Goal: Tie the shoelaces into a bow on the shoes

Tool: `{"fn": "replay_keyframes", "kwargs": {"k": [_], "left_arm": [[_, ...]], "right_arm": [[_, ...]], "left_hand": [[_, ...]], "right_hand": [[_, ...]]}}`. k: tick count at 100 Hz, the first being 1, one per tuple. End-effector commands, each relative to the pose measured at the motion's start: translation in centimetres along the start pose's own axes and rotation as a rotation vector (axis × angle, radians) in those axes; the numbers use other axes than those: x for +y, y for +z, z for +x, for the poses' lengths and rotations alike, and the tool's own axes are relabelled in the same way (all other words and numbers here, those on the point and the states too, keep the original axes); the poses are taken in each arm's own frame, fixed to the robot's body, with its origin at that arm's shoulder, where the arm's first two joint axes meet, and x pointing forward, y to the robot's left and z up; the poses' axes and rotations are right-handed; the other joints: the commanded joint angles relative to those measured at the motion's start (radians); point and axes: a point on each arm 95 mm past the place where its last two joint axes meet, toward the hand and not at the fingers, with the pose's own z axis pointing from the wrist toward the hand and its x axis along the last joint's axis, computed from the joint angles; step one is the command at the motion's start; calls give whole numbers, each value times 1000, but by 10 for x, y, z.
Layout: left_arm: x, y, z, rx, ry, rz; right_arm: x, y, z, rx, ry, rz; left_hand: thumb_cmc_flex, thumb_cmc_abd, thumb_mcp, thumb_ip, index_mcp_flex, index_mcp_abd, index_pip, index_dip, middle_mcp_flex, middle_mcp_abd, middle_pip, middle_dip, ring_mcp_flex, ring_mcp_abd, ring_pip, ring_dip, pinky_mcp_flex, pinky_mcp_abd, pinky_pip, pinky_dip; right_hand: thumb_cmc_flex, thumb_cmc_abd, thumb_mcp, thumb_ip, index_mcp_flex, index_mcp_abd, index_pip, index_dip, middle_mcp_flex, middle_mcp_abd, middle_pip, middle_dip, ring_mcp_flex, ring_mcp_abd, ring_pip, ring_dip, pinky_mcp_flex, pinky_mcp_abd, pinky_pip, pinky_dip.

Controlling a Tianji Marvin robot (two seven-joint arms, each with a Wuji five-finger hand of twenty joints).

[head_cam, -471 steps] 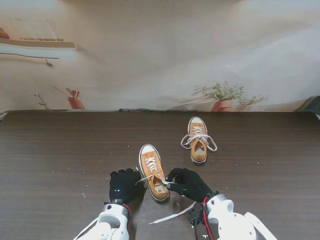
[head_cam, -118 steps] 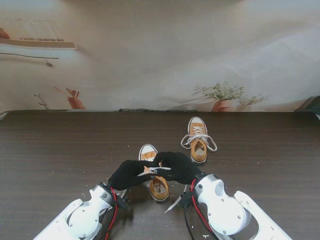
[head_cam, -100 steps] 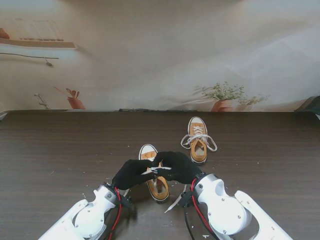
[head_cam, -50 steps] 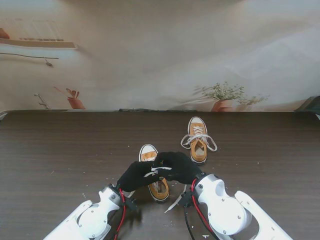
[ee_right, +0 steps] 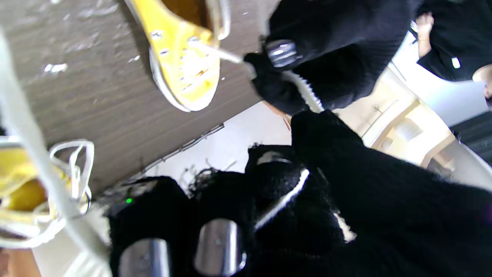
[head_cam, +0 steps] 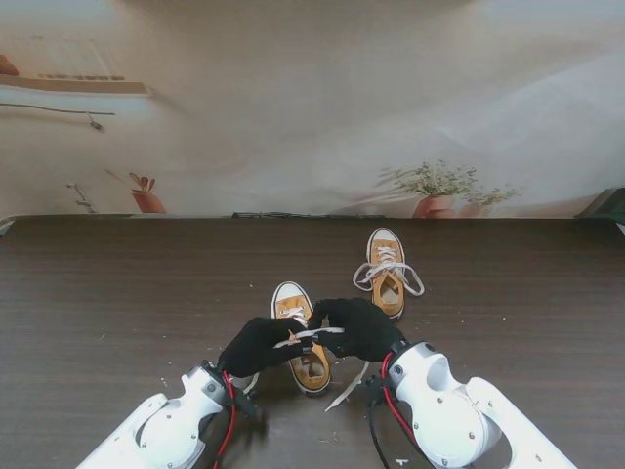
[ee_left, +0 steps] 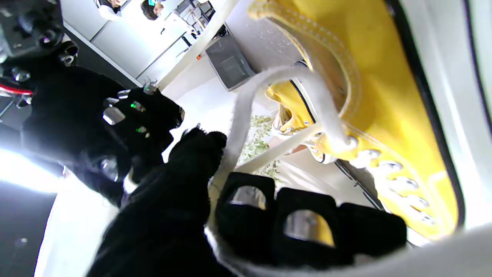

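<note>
The near yellow shoe point(head_cam: 301, 336) lay on the dark desk point(head_cam: 117, 303) just in front of me, with the left hand point(head_cam: 256, 345) and right hand point(head_cam: 358, 327) meeting over it. Each hand was closed on a strand of its white lace point(head_cam: 314, 334), pulled taut between them. The second shoe point(head_cam: 387, 273) sat farther off to the right, its laces tied in a bow.

Both hands are wearing black knitted gloves, the left hand point(head_cam: 262, 344) and the right hand point(head_cam: 357, 327) alike. Bare silver metal plates are showing through openings over the fingers point(ee_left: 248, 215), and small green lights are glowing on the right hand's knuckles. The forearms point(head_cam: 444, 415) are showing glossy white rounded shells, with red and black cables point(head_cam: 227, 410) running along each wrist.
</note>
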Motion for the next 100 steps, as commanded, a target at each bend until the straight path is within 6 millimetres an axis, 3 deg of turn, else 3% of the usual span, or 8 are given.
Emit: {"fn": "replay_keyframes", "kwargs": {"k": [1, 18, 34, 46, 56, 65, 80, 100], "left_arm": [[-2, -3, 1, -2, 12, -13], [-5, -5, 4, 1, 21, -18], [-8, -5, 3, -14, 29, -12], [-11, -5, 3, -24, 35, -1], [-13, -4, 4, -24, 39, 4], [-14, -4, 6, -21, 41, 8], [-16, -5, 9, -13, 39, 12], [-18, -7, 11, -15, 36, 14]], "right_arm": [[1, -4, -3, -1, -21, 5], [1, -1, -8, -4, -67, -51], [0, 2, -8, 26, -1, -57], [3, 1, -7, 40, -43, -28], [4, 0, -7, 59, -125, 12], [2, 2, -8, 83, -192, 23], [-2, 8, -10, 130, -342, 12], [-7, 15, -17, 162, -549, -19]], "left_hand": [[63, 24, 18, 8, -18, -84, 7, 11, 62, 87, 41, 8, 23, 33, 40, 29, 34, -225, 251, -14], [66, 25, 13, 8, -15, -73, 1, 0, 61, 88, 42, 9, 23, 30, 40, 29, 34, -223, 251, -14], [68, 25, 11, 10, -13, -70, 2, -2, 61, 88, 42, 10, 23, 30, 40, 29, 34, -223, 251, -14], [69, 25, 10, 11, -13, -63, 1, -6, 62, 91, 42, 11, 23, 31, 40, 29, 34, -221, 251, -14], [69, 26, 8, 11, -13, -64, 1, -7, 62, 91, 42, 11, 23, 31, 41, 29, 34, -220, 251, -14], [70, 27, 8, 12, -15, -66, 1, -7, 62, 91, 42, 11, 23, 31, 41, 29, 34, -220, 251, -14], [68, 28, 5, 12, -16, -65, 1, -8, 62, 92, 42, 12, 23, 31, 41, 29, 34, -219, 251, -15], [69, 28, 2, 13, -15, -65, 3, -8, 62, 91, 42, 12, 23, 31, 41, 29, 33, -217, 251, -15]], "right_hand": [[7, -12, -12, 19, -45, -26, -19, -32, 70, 1, 44, 19, 30, -45, 75, 15, 37, -12, 287, 8], [-4, 7, 5, 28, -82, -57, -91, -79, 71, 6, 46, 20, 30, -48, 75, 16, 37, -19, 287, 1], [11, 48, 38, 78, -29, -265, -181, -138, 77, 36, 50, 28, 29, -28, 76, 17, 35, -4, 287, 2], [42, 47, 46, 100, 176, -391, -102, -107, 81, 63, 49, 37, 29, -27, 74, 14, 34, 2, 287, 3], [40, 35, 60, 103, 273, -375, -86, -14, 90, 62, 38, 52, 30, -42, 73, 9, 34, -2, 287, -1], [35, 5, 69, 55, 251, -314, -87, 20, 98, 34, 33, 57, 30, -52, 73, 8, 36, -19, 287, -12], [8, -52, 92, 32, 178, -229, -62, -73, 106, -2, 29, 62, 31, -69, 67, 2, 37, -39, 287, -18], [-44, -30, 100, 43, 86, -238, -145, -192, 82, -29, 27, 73, 33, -99, 58, -17, 38, -77, 287, -63]]}}
